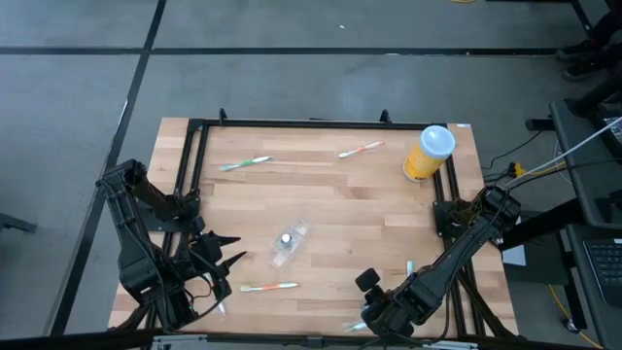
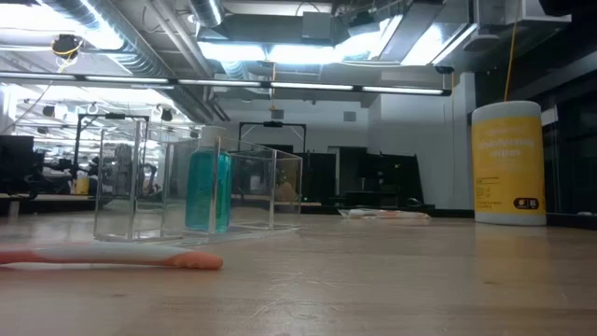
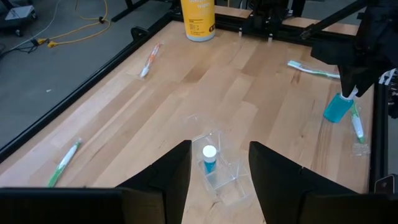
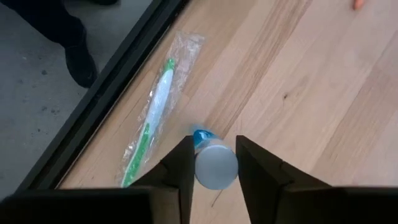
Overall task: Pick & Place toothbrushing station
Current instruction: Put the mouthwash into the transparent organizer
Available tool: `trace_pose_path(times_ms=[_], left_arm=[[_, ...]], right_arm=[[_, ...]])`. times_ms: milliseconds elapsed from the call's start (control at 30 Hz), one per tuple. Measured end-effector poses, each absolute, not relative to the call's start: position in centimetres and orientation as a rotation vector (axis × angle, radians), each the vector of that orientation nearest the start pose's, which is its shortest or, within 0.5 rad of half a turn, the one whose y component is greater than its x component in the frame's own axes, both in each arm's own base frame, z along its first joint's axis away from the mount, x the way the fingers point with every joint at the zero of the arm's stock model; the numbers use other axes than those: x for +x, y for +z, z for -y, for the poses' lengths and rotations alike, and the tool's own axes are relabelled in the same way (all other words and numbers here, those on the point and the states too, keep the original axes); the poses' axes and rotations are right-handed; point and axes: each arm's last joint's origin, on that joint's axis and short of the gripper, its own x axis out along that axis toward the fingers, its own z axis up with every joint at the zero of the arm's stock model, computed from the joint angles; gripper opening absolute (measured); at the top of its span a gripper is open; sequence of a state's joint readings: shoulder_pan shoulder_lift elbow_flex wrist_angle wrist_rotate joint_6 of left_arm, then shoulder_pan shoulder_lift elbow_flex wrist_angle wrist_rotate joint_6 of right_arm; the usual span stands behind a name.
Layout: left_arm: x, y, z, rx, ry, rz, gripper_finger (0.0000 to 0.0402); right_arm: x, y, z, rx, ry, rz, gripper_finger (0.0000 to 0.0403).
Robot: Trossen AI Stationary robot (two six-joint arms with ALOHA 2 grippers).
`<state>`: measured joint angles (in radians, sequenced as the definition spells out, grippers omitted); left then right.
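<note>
We see a clear plastic holder [image 1: 290, 243] lying at the middle of the wooden table [image 1: 330, 194], with a small blue tube with a white cap [image 3: 209, 158] inside it. The left gripper [image 3: 219, 168] hangs just short of the holder, fingers spread and empty. Well off from the holder, at the table's near edge, the right gripper [image 4: 214, 163] has its fingers close on either side of a blue tube with a pale cap [image 4: 214, 163]; a wrapped green toothbrush [image 4: 149, 127] lies just beside it. The yellow canister [image 1: 428, 154] stands far from the holder, lid on.
</note>
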<state>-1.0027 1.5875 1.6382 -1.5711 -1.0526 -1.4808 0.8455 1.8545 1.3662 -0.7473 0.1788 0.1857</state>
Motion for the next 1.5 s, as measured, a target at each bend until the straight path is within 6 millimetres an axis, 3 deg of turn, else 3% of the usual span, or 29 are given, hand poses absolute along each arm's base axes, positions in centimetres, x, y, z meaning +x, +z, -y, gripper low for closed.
trace_pose_path(times_ms=[233,400,533,700,933,1100,1300,1500], left_arm=[[16.6,35.8,21.4,-0.113,0.518,-0.520,0.0157],[16.6,35.8,21.4,-0.127,0.522,-0.519,0.0157],[16.7,35.7,21.4,-0.152,0.529,-0.516,0.0157],[17.4,35.6,20.8,-0.207,0.580,-0.495,0.0157],[18.4,32.3,16.7,-0.350,0.804,-0.487,0.0157],[17.3,30.4,12.4,-0.483,0.966,-0.396,0.0157],[15.2,30.7,7.9,-0.482,1.037,-0.409,0.0157],[14.2,31.9,5.4,-0.292,0.993,-0.418,0.0157]], right_arm=[[25.0,20.3,-27.2,-0.538,0.452,-1.104,0.0099],[26.3,21.1,-26.5,-0.579,0.454,-1.092,0.0098],[28.5,23.5,-25.5,-0.592,0.452,-1.040,0.0097],[32.1,27.2,-22.5,-0.591,0.405,-0.949,0.0097],[36.3,32.0,-17.2,-0.505,0.385,-0.830,0.0096],[37.2,34.0,-14.5,-0.485,0.383,-0.826,0.0096],[37.9,34.2,-12.7,-0.440,0.412,-0.879,0.0096],[40.1,33.2,-12.1,-0.422,0.426,-0.911,0.0096]])
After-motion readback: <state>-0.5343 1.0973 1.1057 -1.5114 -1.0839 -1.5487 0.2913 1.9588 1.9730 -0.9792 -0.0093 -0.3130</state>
